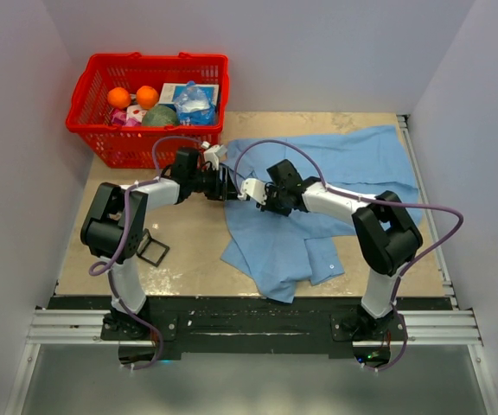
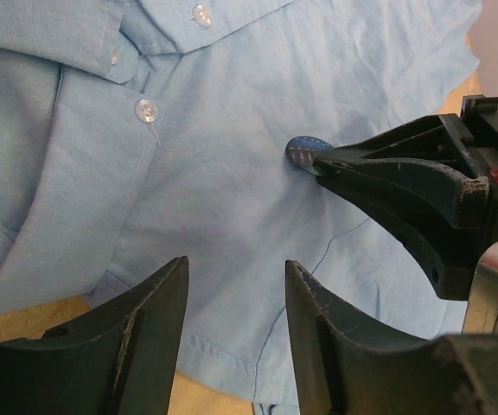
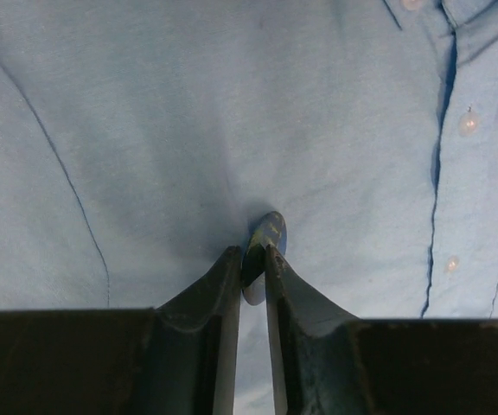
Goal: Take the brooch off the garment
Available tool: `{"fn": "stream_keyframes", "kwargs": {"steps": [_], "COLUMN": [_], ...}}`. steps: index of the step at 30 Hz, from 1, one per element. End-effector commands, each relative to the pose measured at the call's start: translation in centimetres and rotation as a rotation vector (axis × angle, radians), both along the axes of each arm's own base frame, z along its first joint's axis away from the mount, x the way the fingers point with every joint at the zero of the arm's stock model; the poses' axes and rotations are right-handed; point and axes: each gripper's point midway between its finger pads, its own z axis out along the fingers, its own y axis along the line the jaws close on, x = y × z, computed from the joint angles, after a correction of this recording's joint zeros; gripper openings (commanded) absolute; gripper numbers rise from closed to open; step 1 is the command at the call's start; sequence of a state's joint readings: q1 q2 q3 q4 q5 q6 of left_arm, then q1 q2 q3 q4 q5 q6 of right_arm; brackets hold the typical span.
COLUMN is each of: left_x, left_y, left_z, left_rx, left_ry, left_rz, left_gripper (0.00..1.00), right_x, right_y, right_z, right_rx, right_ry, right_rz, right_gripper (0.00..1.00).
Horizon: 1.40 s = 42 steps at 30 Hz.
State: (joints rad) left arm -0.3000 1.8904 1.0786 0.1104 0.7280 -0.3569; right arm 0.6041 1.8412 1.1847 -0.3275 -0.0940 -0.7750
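In the top view, both arms meet over the left edge of the garment (image 1: 344, 160), which lies spread across the right of the table (image 1: 188, 251). We cannot make out the brooch there, as it is lost between the grippers.

In the left wrist view, our left gripper (image 2: 236, 277) hangs spread above the garment (image 2: 232, 112) and holds nothing. The right gripper (image 2: 320, 161) reaches in from the right and nips the brooch (image 2: 304, 151) by its rim. Since nothing pins the garment down, we judge that a pull could drag it up too.

In the right wrist view, the right gripper (image 3: 253, 257) pinches the brooch (image 3: 268, 232) edge-on, catching only its near rim. We think so thin a hold may slip, or a hard tug may tear the garment (image 3: 145, 130).
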Motion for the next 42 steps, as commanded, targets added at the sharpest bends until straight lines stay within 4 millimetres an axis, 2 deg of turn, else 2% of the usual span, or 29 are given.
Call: {"fn": "stream_keyframes", "kwargs": {"steps": [1,6,9,12,16,20,25,28,37,42], "left_x": [1.5,1.7,1.5,1.1,0.8,0.9,0.1,-0.3,-0.9,-1.2], "left_y": [-0.3,-0.5,-0.7,-1.2,-2.3,-3.6,-4.9,-5.3,-6.0,-5.7], "left_z": [2.1,2.1,2.3,2.7,2.5,2.3,1.5,1.3,0.9,0.7], "left_rx": [-0.034,-0.044,-0.059,-0.095,-0.129,-0.125,-0.091,-0.090,-0.131,-0.116], "left_ry": [-0.062,-0.057,-0.058,-0.061,-0.048,-0.044,-0.046,-0.037,-0.067,-0.109], "left_rz": [-0.002,-0.007,-0.022,-0.054,-0.099,-0.122,-0.148,-0.162,-0.258,-0.284], "left_gripper": [0.53,0.53,0.53,0.53,0.53,0.53,0.53,0.53,0.51,0.51], "right_x": [2.0,2.0,1.9,1.8,1.8,1.4,0.9,1.2,2.3,1.9], "right_y": [0.7,0.6,0.5,0.4,1.5,3.6,5.3,5.2,3.1,3.4], "right_z": [2.4,2.4,2.4,2.7,4.3,6.8,8.5,8.7,7.6,7.9], "right_rx": [0.028,0.038,0.046,0.084,0.243,0.430,0.593,0.635,0.748,0.758], "right_ry": [-0.084,-0.081,-0.076,-0.072,-0.028,0.032,0.086,0.113,0.270,0.295], "right_rz": [-0.039,-0.069,-0.096,-0.168,-0.322,-0.399,-0.451,-0.475,-0.543,-0.494], "right_gripper": [0.18,0.10,0.00,0.00,0.00,0.00,0.00,0.00,0.00,0.00]}}
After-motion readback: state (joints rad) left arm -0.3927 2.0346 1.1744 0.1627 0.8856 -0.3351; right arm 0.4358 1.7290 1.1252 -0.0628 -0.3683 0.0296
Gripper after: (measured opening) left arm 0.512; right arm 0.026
